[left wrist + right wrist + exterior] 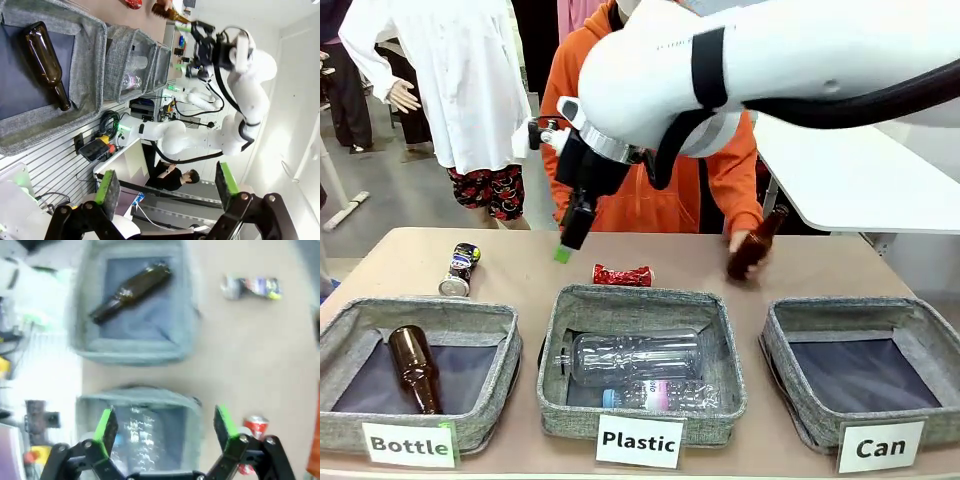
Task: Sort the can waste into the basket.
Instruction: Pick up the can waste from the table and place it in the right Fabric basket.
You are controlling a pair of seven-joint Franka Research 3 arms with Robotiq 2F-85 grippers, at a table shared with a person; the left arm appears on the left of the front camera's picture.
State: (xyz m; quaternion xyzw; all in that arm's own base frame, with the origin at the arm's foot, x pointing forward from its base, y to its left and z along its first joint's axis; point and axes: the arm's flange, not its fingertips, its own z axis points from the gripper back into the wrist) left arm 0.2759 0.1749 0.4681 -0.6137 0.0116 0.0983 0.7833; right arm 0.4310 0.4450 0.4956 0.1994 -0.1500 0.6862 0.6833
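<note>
Now we see right gripper (566, 248), jaws apart, hovering just left of red can (623, 275), which lies parallel to far edge of table (510, 268).

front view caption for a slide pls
Open right gripper hangs near the crushed red can; the Can basket sits at right.

You have three grey baskets (Bottle basket (420, 308), Plastic basket (640, 295), Can basket (850, 308)), two cans (red can (622, 275), black can (460, 268)), two brown bottles (413, 365) (752, 250) and two clear plastic bottles (635, 357) (660, 396).
</note>
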